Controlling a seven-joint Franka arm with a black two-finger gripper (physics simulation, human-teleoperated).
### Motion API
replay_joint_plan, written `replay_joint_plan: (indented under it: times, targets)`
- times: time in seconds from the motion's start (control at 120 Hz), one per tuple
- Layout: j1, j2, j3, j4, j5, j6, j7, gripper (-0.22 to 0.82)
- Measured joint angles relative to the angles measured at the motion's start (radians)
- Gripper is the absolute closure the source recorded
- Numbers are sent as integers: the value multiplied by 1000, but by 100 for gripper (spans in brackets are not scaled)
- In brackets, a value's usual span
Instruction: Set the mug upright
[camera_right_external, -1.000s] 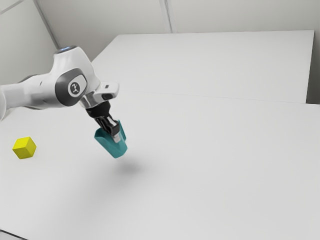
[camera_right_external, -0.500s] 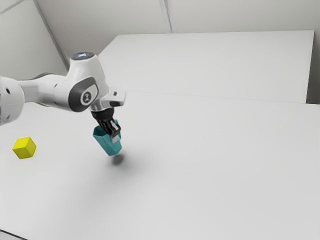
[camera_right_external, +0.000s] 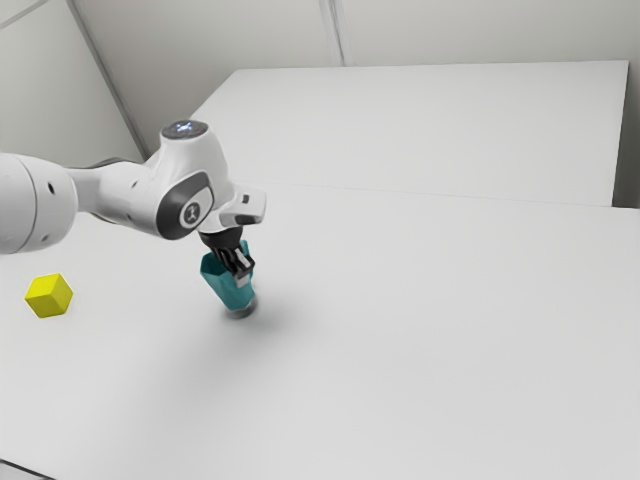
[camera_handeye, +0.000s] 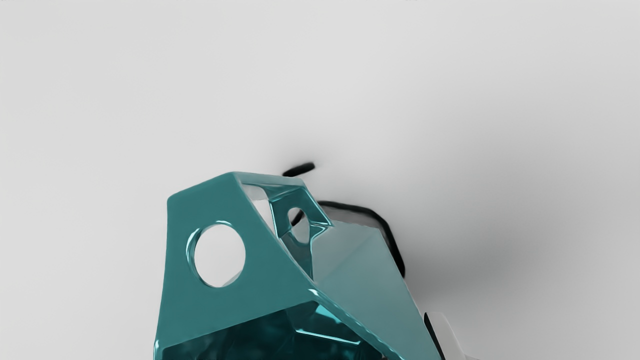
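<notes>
"What does the exterior view give you?"

"My arm (camera_right_external: 190, 190) comes in from the exterior view's left, and its claw (camera_right_external: 243, 274) is down at the teal mug (camera_right_external: 231, 291). I've got the mug by its side wall, the fingers closed to about the thickness of that wall."

"Is it upright?"

"No, it's tilted. The mouth leans up toward the exterior view's left, and the base points down toward the table (camera_right_external: 450, 310). There's a dark shadow right by the base, but I can't tell whether it touches down."

"Anything else out there?"

"A yellow block (camera_right_external: 48, 296), sitting on the table toward the exterior view's left, well apart from the mug."

"And the wrist view?"

"The mug is close to my camera. I can see partly into its dark inside, and there's a round hole through a flat teal piece of it. One finger (camera_handeye: 446, 332) lies along the outside of the wall. The other is mostly hidden by the mug. Past the mug, a curved black band (camera_handeye: 395, 240) shows against the pale table, near the lower end."
</notes>
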Motion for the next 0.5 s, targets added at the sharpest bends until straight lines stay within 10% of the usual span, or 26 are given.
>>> replay_joint_plan:
  times: [0.5]
  targets:
    - [3, 17, 0, -13, -9, 24, -14, 77]
